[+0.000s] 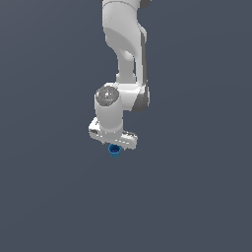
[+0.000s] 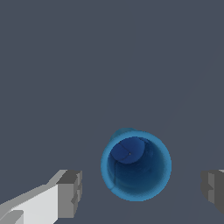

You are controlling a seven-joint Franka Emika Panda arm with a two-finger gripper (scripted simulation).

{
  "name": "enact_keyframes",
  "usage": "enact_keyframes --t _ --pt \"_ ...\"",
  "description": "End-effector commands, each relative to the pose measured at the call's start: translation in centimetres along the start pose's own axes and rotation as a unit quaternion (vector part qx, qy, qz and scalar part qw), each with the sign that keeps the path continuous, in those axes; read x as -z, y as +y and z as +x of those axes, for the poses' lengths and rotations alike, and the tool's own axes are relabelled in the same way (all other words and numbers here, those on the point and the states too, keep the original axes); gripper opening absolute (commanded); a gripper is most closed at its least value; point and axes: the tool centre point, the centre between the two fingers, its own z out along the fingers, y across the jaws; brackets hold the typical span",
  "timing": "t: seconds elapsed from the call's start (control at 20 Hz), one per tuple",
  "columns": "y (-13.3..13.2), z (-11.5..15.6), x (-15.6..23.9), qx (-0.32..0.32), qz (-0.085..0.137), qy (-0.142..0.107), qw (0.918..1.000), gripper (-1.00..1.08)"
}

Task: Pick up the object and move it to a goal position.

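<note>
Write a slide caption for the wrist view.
Open white gripper straddles the small blue hollow cup, fingers apart from it.

A: Arm?
B: One white arm [image 1: 123, 54], entering at top centre of the exterior view, reaching down to mid-frame.

A: Gripper?
B: Gripper [image 2: 140, 190] pointing down, jaws spread wide. Grey pads [image 2: 72, 192] at the wrist view's lower left and lower right edges, touching nothing.

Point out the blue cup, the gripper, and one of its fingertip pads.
blue cup [image 2: 136, 165]: wrist view, inside its hollow, near the middle.
gripper [image 2: 140, 192]: wrist view, midway between the two fingertips, which stand apart.
fingertip pad [image 2: 70, 194]: wrist view, grey face of one finger.
</note>
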Motion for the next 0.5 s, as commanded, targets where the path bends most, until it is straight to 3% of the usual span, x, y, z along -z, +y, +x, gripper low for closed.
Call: enact_keyframes --t 0.0,0.45 --pt "0.0 0.0 0.0 0.000 0.000 0.000 1.0000 1.00" --pt "0.1 -0.1 -3.5 -0.002 0.000 0.000 1.0000 1.00"
